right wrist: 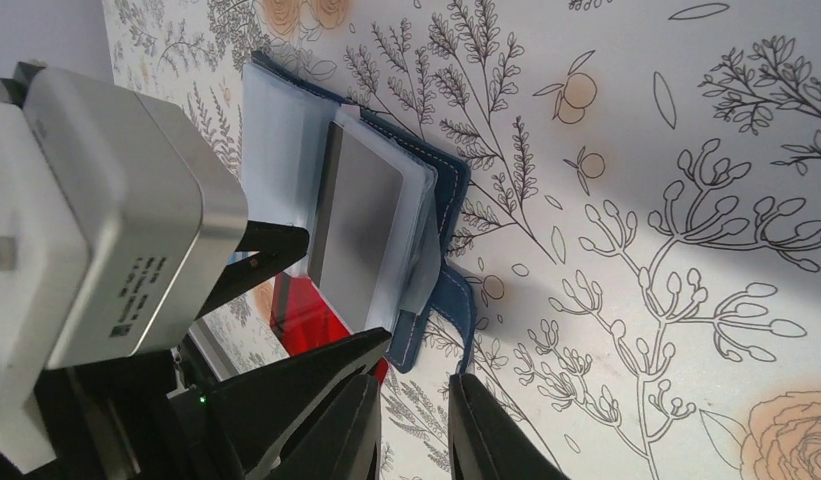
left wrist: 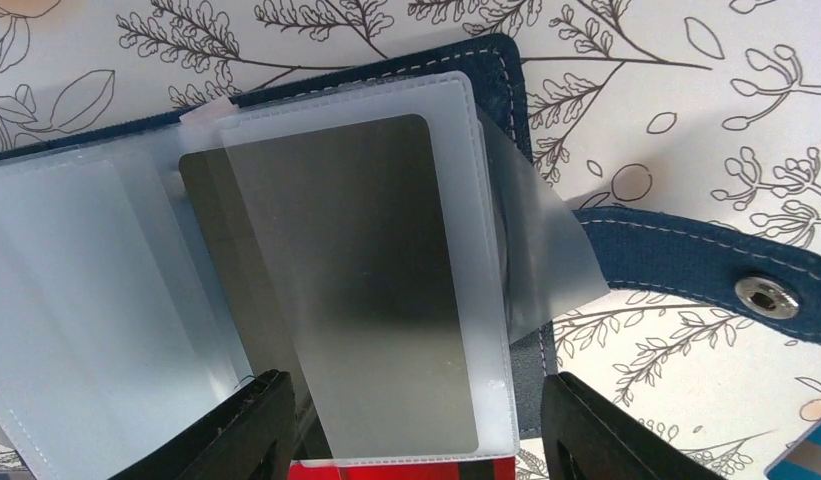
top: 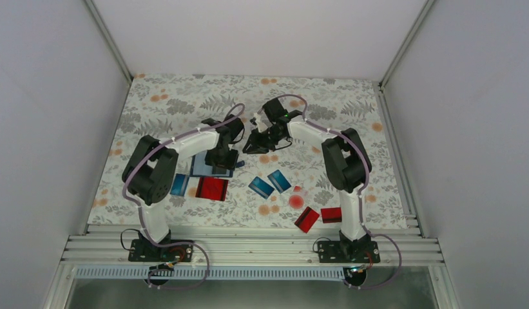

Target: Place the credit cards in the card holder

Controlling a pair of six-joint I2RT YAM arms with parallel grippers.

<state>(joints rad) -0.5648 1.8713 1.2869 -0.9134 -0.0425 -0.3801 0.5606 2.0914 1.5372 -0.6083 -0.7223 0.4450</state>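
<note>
Top external view: the card holder (top: 202, 165) lies open on the flowered cloth (top: 184, 103), left of centre. The left gripper (top: 221, 156) is directly over it. The right gripper (top: 254, 144) is just beside it, to the right and a little farther back.
Left gripper: its jaws stand wide, one finger at each side of the near edge of a frosted sleeve (left wrist: 466, 130). A thin gap shows on both sides, so nothing is pinched.
Dark card (left wrist: 356, 270): grey-black, it sits inside that sleeve, slightly skewed, with its lower edge between the left fingers.
Red card (left wrist: 401, 470): it lies flat, partly under the holder's near edge, between the same two fingers.
Closure tab (left wrist: 676, 255): it lies flat on the cloth, out to the right of the sleeves, snap facing up.
Right gripper: its jaws are narrowly apart with nothing between them. The fingertips are near the closure tab but clear of it.
Loose credit cards (top: 261, 187): two blue ones lie side by side right of the holder. One blue card lies at its left near corner, and two red ones lie by the right arm's base. All are apart from both grippers.
</note>
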